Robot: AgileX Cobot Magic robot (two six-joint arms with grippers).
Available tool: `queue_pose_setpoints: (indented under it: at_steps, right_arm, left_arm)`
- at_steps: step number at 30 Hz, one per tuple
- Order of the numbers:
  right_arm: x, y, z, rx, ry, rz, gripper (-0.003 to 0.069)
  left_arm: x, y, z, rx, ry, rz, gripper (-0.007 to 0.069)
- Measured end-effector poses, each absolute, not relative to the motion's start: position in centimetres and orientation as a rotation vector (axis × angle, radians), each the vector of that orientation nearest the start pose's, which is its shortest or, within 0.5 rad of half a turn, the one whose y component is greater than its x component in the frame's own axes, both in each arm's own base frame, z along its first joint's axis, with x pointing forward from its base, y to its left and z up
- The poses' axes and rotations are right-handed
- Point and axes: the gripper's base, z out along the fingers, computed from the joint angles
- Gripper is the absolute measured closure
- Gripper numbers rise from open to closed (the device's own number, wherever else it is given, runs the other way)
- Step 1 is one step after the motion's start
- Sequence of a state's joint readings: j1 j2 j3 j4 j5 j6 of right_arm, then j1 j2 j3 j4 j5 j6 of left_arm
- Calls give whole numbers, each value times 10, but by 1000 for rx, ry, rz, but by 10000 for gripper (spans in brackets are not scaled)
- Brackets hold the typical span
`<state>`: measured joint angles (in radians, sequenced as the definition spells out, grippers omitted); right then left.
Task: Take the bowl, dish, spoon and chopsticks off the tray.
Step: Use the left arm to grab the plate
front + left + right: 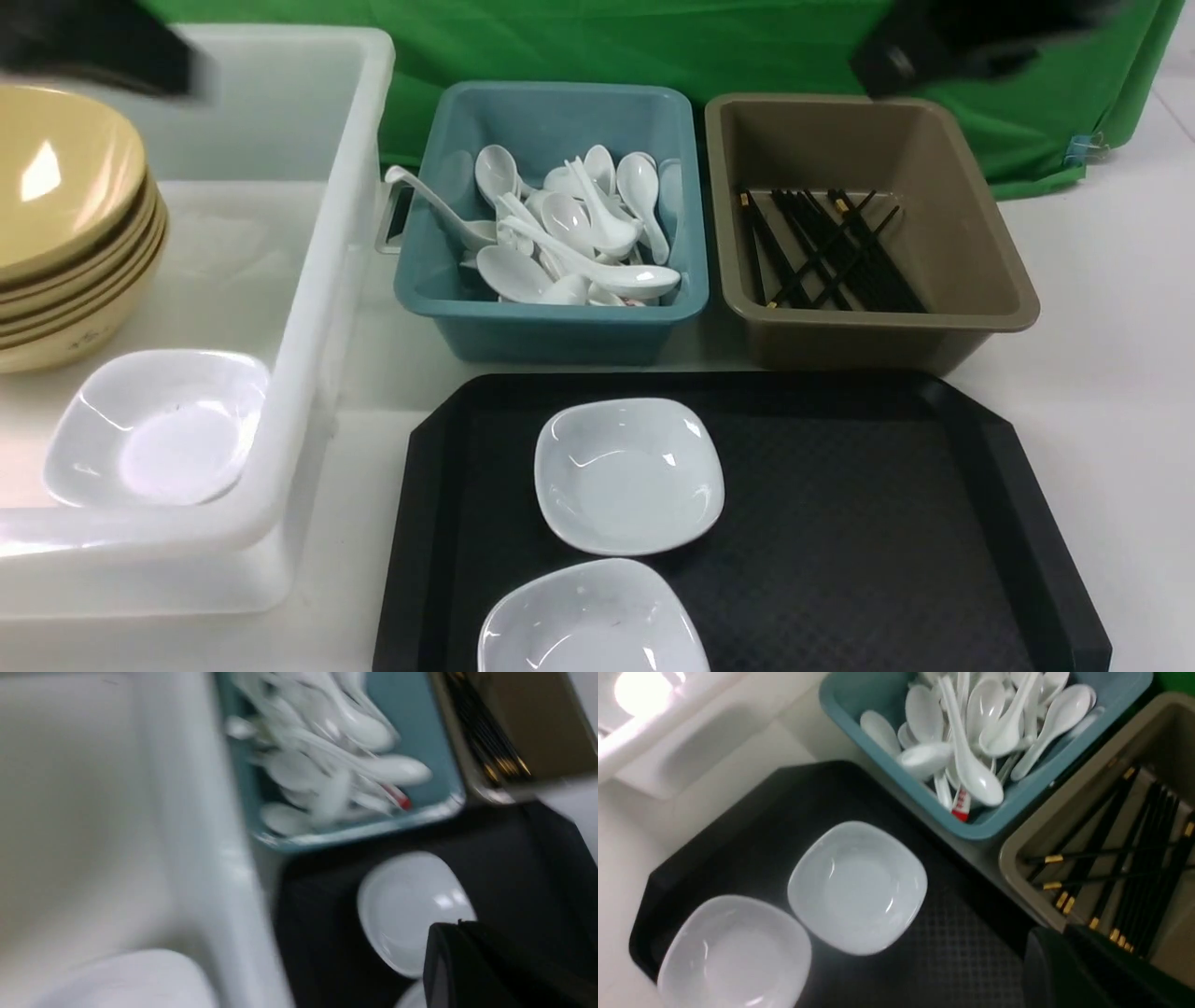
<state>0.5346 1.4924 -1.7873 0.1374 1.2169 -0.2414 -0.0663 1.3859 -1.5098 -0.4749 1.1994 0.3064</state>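
Note:
The black tray [868, 523] lies at the front centre and carries two white square dishes, one in the middle [627, 474] and one at the front edge [593, 621]. No yellow bowl, spoon or chopsticks show on the tray. Mustard-yellow bowls [56, 205] are stacked in the white bin. White spoons [579, 233] fill the teal tub. Black chopsticks [831, 252] lie in the brown tub. My left gripper [460, 926] looks shut and empty, high above the white bin. My right gripper [1064, 931] looks shut and empty, above the tray's far edge by the brown tub.
A white bin [308, 280] at the left also holds one white dish [159, 429]. The teal tub [551, 327] and the brown tub [868, 327] stand just behind the tray. Both arms appear as dark blurs at the top corners of the front view. A green cloth hangs behind.

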Motion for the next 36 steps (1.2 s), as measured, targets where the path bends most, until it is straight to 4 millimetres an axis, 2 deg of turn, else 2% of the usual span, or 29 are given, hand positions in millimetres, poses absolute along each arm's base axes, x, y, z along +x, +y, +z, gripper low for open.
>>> queue_pose_setpoints:
  at_steps: [2, 4, 6, 7, 8, 9, 10, 13, 14, 15, 17, 19, 20, 21, 25, 28, 29, 31, 32, 33, 34, 36]
  right_arm:
    - [244, 159, 449, -935, 2251, 320, 640]
    - [231, 153, 446, -975, 2245, 327, 640]
    - [222, 149, 440, -1017, 2245, 329, 640]
    - [220, 148, 438, -1027, 2246, 330, 640]
    - [211, 145, 429, -1069, 2256, 339, 640]
    - [206, 143, 423, -1095, 2260, 347, 640]
    - [204, 142, 423, -1101, 2257, 348, 640]
    - [191, 139, 400, -1202, 2277, 381, 640]
    - [187, 138, 396, -1217, 2284, 395, 640]
    - [187, 138, 396, -1216, 2284, 395, 640]
    - [182, 136, 387, -1238, 2300, 414, 640]
    - [180, 135, 388, -1241, 2295, 415, 640]
    - [177, 134, 389, -1240, 2285, 417, 640]
    - [176, 134, 390, -1239, 2279, 418, 640]
    - [173, 132, 394, -1234, 2262, 419, 640]
    - [171, 130, 397, -1229, 2245, 416, 640]
    - [171, 130, 397, -1229, 2242, 417, 640]
    - [171, 130, 397, -1233, 2239, 415, 640]
    - [171, 130, 397, -1234, 2237, 414, 640]
    - [171, 130, 397, -1235, 2234, 413, 640]
    - [171, 130, 397, -1237, 2233, 413, 640]
    - [171, 130, 397, -1243, 2226, 408, 640]
  left_arm:
    - [260, -95, 392, 530, 2509, -574, 627]
    - [249, -129, 362, 628, 2574, -551, 603]
    - [240, -153, 334, 743, 2603, -479, 559]
    - [238, -158, 328, 767, 2608, -463, 547]
    - [231, -176, 303, 848, 2631, -408, 482]
    - [229, -184, 291, 877, 2643, -392, 439]
    - [230, -186, 289, 879, 2641, -390, 430]
    - [235, -204, 257, 916, 2702, -351, 273]
    - [239, -206, 248, 907, 2719, -334, 216]
    - [241, -207, 244, 908, 2729, -328, 197]
    - [253, -210, 219, 859, 2790, -291, 100]
    - [258, -210, 209, 840, 2812, -276, 74]
    - [267, -209, 192, 811, 2848, -252, 47]
    - [269, -209, 188, 807, 2856, -247, 41]
    - [273, -209, 168, 803, 2905, -225, 49]
    - [273, -210, 166, 822, 2924, -222, 125]
    - [273, -210, 165, 825, 2931, -226, 157]
    - [270, -210, 165, 830, 2955, -236, 276]
    - [270, -210, 165, 830, 2960, -239, 291]
    - [268, -210, 164, 829, 2978, -247, 399]
    - [265, -210, 166, 819, 3011, -272, 470]
    - [263, -211, 172, 790, 3028, -304, 505]
